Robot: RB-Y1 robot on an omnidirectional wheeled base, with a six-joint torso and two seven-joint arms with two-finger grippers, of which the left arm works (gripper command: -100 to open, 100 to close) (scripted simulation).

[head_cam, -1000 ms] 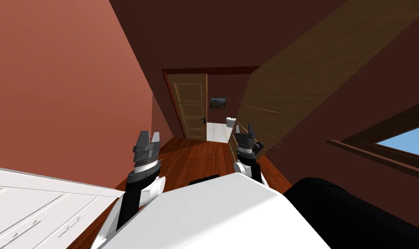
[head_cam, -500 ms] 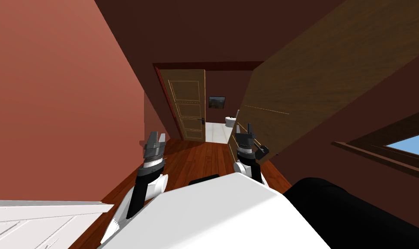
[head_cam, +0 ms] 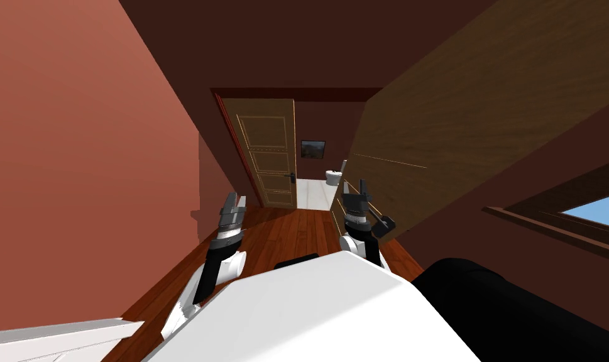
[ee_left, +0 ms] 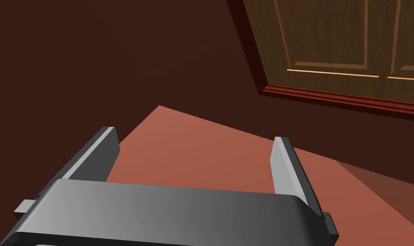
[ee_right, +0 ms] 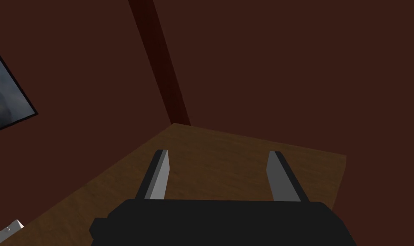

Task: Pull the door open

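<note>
Door [head_cam: 479,119], a broad flat slab of dark, grained wood, stands swung out on the right, just beside the right gripper [head_cam: 362,186], whose thin blade fingers are spread apart and empty. Left gripper [head_cam: 235,200], also released, hangs near the plain reddish wall [head_cam: 76,157].

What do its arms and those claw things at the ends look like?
Black forearms with white shells and ribbed grey wrists. The left gripper and right gripper each have two flat grey blades on a dark box.
</note>
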